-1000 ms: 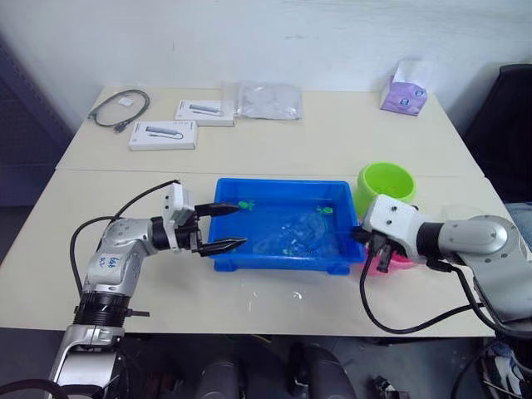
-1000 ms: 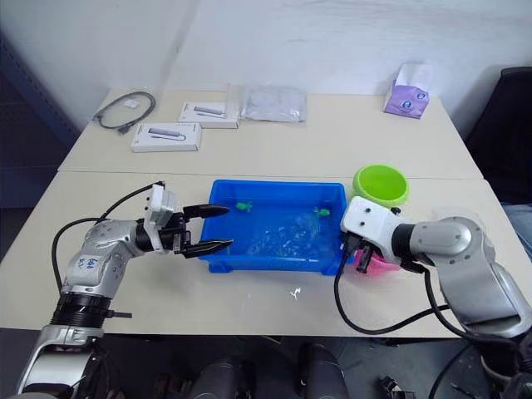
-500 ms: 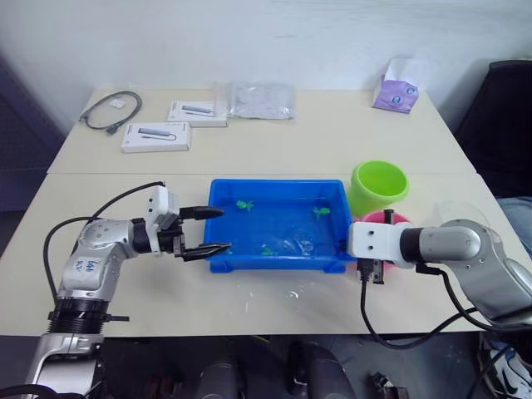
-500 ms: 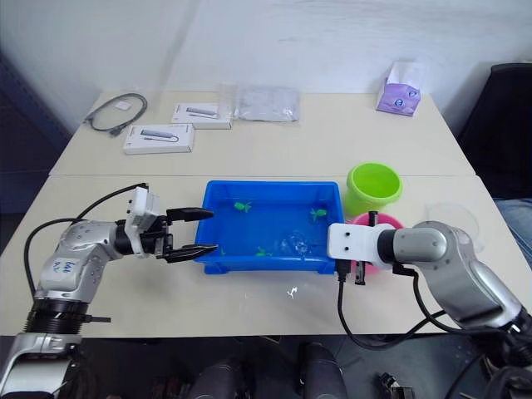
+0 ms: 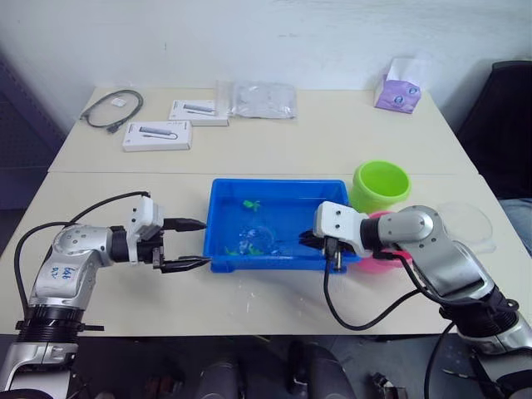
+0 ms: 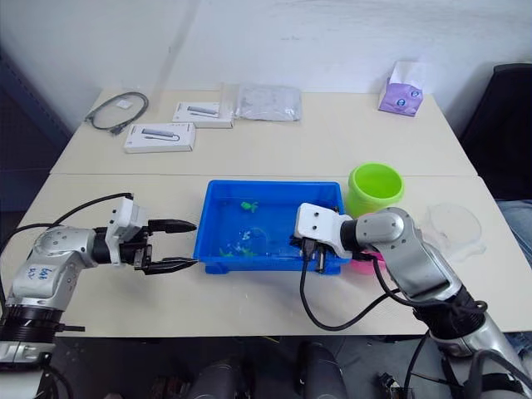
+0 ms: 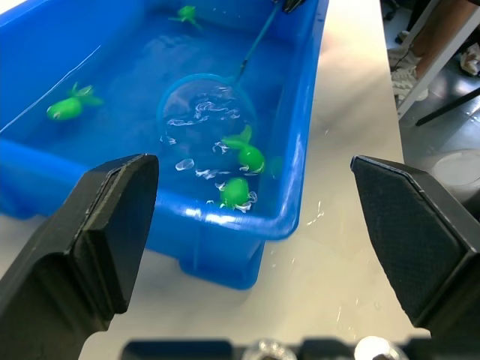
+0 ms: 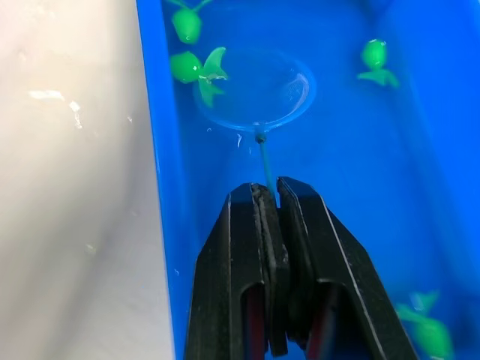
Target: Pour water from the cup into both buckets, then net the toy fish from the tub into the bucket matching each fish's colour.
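While dipped in the water of the tub (image 5: 218, 218), net (image 8: 255, 88) held out straight ahead of the right gripper (image 8: 271, 202), ring lying near the tub's front wall, thin handle running back from the ring into the closed fingertips. Ring blue, mesh fine and see-through, handle teal and slender. Right gripper clenched on the net's handle, black fingers (image 8: 244, 270) pressed together over the tub's right end.

Tub: shallow bright blue rectangular tray with a rim, at the front middle of the table (image 5: 274, 145), holding rippled water. Toy fish: small, bright green; one (image 7: 246, 156) at the edge of the ring nearest the front wall, one (image 7: 236, 192) just beside it against the front wall, one (image 7: 71, 106) apart from the ring, one (image 7: 185, 13) toward the far side, one (image 8: 373, 57) beyond the ring on the other side.

Left gripper (image 5: 184, 244) released, two black fingers (image 7: 97, 225) spread wide, hanging just off the tub's left end, touching nothing, holding nothing.

Green bucket (image 5: 381, 184): lime, round, upright, just beyond the tub's right back corner. Pink bucket (image 5: 391, 259): partly hidden behind the right arm, right of the tub. Clear cup (image 6: 453, 226): at the table's right edge, right of the buckets.

Far side of table: coiled cable (image 5: 110, 108), two flat white boxes (image 5: 156, 134), clear plastic bag (image 5: 262, 99), tissue pack (image 5: 397, 86).
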